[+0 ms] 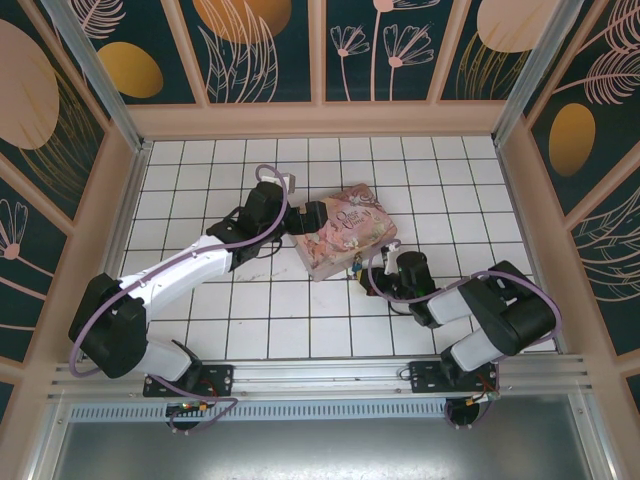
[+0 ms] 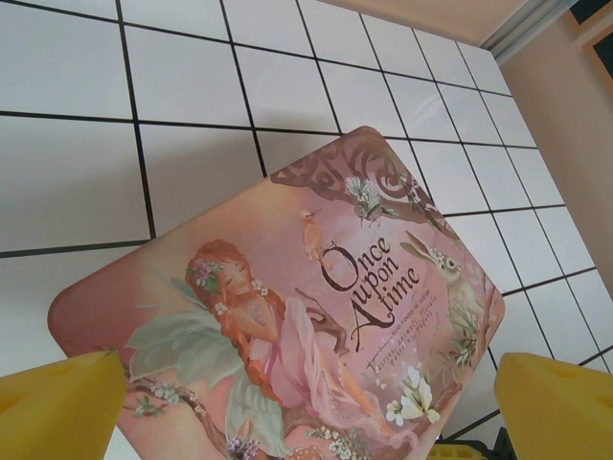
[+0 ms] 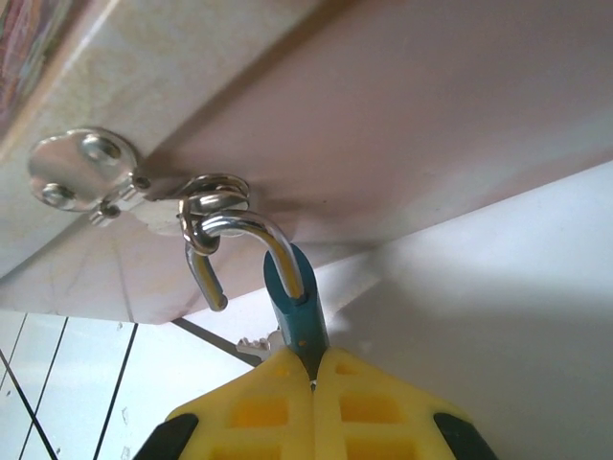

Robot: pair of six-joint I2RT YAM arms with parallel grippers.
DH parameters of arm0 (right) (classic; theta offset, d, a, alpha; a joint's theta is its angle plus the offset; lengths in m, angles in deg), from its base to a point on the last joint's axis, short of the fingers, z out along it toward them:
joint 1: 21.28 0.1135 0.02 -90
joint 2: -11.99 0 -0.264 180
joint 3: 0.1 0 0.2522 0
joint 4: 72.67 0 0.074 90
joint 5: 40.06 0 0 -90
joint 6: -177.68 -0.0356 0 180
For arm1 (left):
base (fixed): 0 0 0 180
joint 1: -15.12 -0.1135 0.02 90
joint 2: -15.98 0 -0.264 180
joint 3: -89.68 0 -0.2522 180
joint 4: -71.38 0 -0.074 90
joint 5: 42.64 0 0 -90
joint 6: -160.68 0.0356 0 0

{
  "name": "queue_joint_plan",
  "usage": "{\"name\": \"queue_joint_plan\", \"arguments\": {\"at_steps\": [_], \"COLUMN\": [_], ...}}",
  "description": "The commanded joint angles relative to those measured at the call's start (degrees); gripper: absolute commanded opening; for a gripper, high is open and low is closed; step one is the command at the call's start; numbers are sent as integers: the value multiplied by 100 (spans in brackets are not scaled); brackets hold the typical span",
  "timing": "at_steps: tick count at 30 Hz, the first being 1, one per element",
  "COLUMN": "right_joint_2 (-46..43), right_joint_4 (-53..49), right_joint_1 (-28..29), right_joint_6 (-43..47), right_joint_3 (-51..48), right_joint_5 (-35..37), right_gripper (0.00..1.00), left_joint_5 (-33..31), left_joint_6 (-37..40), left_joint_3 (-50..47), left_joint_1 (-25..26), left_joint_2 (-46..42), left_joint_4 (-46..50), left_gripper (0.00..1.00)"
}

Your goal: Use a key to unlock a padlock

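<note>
Okay, the padlock (image 3: 298,311) hangs at the tin box (image 2: 316,307) wall, its shackle (image 3: 244,230) hooked through the hasp ring (image 3: 213,189). My right gripper (image 3: 312,383) is clenched on its blue body. My left gripper (image 2: 306,407) hovers spread wide over the tin box.

- The padlock (image 3: 298,311) is tiny, with a blue body seen edge-on and a silvery shackle (image 3: 251,228).
- It hangs below the pink box's (image 3: 431,115) side, its shackle hooked through a metal loop (image 3: 215,190) there.
- The shackle's free end stands clear of the body.
- The body's lower end is clamped between the right pincer's (image 3: 312,369) yellow fingers.
</note>
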Motion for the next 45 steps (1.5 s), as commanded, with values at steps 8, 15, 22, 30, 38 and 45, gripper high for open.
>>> {"name": "queue_joint_plan", "arguments": {"at_steps": [8,15,22,30,38,45], "right_joint_2": [-363,-539,-264,-48,135,187], "right_joint_4": [-20,-144,-20,214,214,290], "right_joint_1": [13,-18,-38,-31,-23,-24], "right_joint_6": [-132,-88,-89,-136,-132,-174], "right_joint_3": [-212,-187,-28,57,233,180], "right_joint_5": [200,414,304,202,132,158], "right_gripper": [12,23,24,29,29,3], "left_joint_5": [54,110,115,124,147,118], "left_joint_6": [28,6,6,23,21,65], "left_joint_3": [-52,-47,-49,-37,-33,-27], "left_joint_1": [30,28,30,23,26,22], "left_joint_2": [26,64,60,76,116,129], "left_joint_4": [-125,-160,-163,-163,-182,-165], "left_gripper": [98,99,99,98,99,98]}}
